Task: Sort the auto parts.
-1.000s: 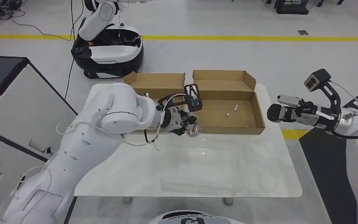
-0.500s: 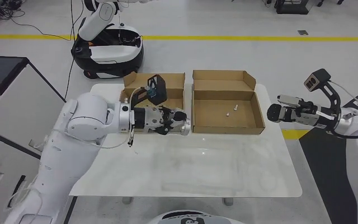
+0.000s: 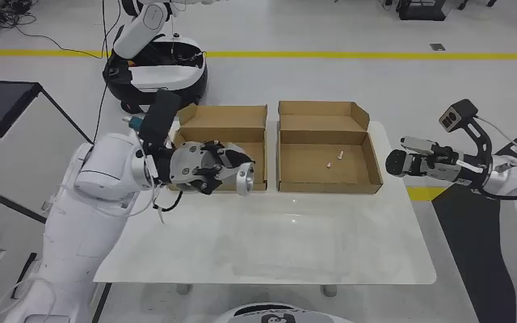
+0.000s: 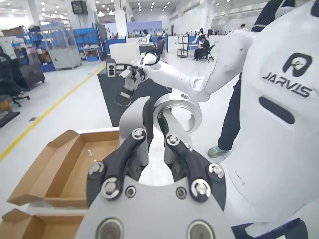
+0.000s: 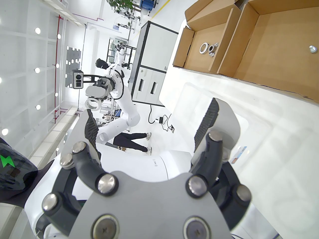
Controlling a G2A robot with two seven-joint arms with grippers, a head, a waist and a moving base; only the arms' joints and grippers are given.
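A silver metal ring is held upright in the left hand, its band pinched between the two narrowed fingers. The open brown cardboard box lies below this hand. Seen from the right wrist, a similar silver ring and a second small metal part lie on its floor, so it is judged to be the ring's place. The second brown cardboard box, with two small pale bolts inside, lies just beside the hand, towards the other arm.

The step in hand is judged to be raising and turning the held ring. From above, the hand appears near the wall next to the second box, so it is best carried further over the open floor first. The ring is best lowered between the walls and turned flat, since an upright ring may roll or bounce. A bare patch beside the two parts is to be chosen, and the fingers parted only when the ring is low.

The right hand is held wide and empty, well apart from the boxes, off the white bench.
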